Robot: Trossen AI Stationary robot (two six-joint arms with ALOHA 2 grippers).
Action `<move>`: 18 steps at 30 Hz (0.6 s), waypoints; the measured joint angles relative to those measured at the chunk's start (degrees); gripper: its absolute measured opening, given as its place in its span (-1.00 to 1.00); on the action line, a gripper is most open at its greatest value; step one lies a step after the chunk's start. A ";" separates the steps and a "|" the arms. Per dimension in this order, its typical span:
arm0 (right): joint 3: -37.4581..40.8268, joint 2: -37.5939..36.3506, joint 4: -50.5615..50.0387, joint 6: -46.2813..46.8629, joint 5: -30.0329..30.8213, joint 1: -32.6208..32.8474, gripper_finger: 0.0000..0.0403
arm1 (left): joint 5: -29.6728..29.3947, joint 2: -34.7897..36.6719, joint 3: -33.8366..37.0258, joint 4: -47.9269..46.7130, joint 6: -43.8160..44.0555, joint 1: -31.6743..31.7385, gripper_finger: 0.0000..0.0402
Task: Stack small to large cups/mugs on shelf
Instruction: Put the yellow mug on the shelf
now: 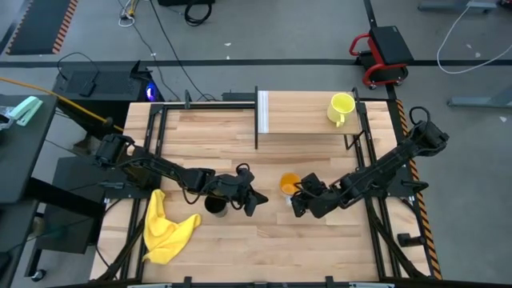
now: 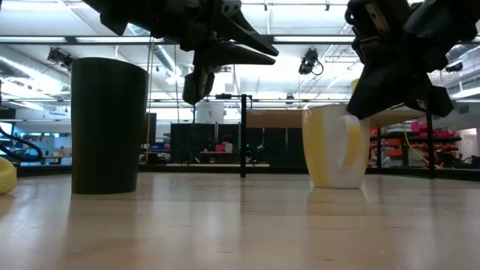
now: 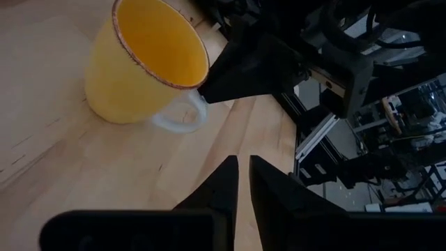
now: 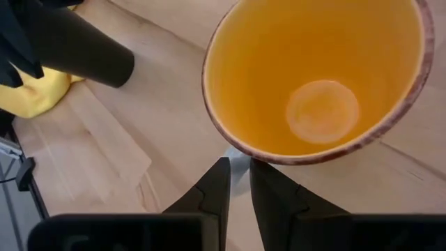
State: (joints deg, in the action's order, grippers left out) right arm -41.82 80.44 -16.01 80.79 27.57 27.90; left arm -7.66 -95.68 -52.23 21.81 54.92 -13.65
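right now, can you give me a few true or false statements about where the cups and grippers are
1. The yellow-green mug stands on the shelf. True.
2. The orange mug is already on the shelf. False: it stands on the tabletop, in front of the shelf.
3. The black cup stands upright on the tabletop, near the left gripper. True.
4. The right gripper is beside the yellow-green mug. False: it is at the orange mug, by its white handle.
5. The yellow cloth lies inside the black cup. False: it lies on the tabletop beside it.
6. The orange mug is empty inside. True.
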 joint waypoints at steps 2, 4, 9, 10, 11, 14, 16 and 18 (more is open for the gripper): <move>0.00 0.00 -0.02 0.00 0.00 -0.04 -0.68 | 0.00 0.00 0.00 0.00 0.00 -0.01 -0.77; 0.00 0.00 -0.03 0.13 -0.01 0.40 -0.68 | 0.00 0.00 0.00 0.01 0.00 -0.02 -0.78; -1.19 -0.20 0.38 2.61 -0.20 4.64 -0.65 | 0.00 0.00 0.00 0.03 0.00 -0.02 -0.79; -1.84 -0.22 0.51 3.11 -0.13 5.80 -0.65 | 0.00 0.00 0.00 0.04 0.00 -0.02 -0.79; -2.45 -0.22 0.58 3.51 -0.11 6.99 -0.65 | 0.00 0.00 0.00 0.02 -0.01 -0.02 -0.79; -4.31 -0.22 0.20 4.96 0.20 10.37 -0.66 | 0.00 0.00 0.00 0.04 -0.11 0.07 -0.78; -5.89 -0.22 -0.10 5.72 1.16 12.60 -0.68 | 0.00 0.00 0.00 0.04 -0.13 0.29 -0.77; -7.28 -0.26 -0.36 7.50 1.97 15.10 -0.70 | -0.02 0.00 0.00 0.04 -0.15 0.37 -0.77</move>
State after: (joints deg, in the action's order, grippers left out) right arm -49.10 80.18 -16.37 88.29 29.55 43.00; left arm -7.68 -95.68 -52.23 21.85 54.76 -13.28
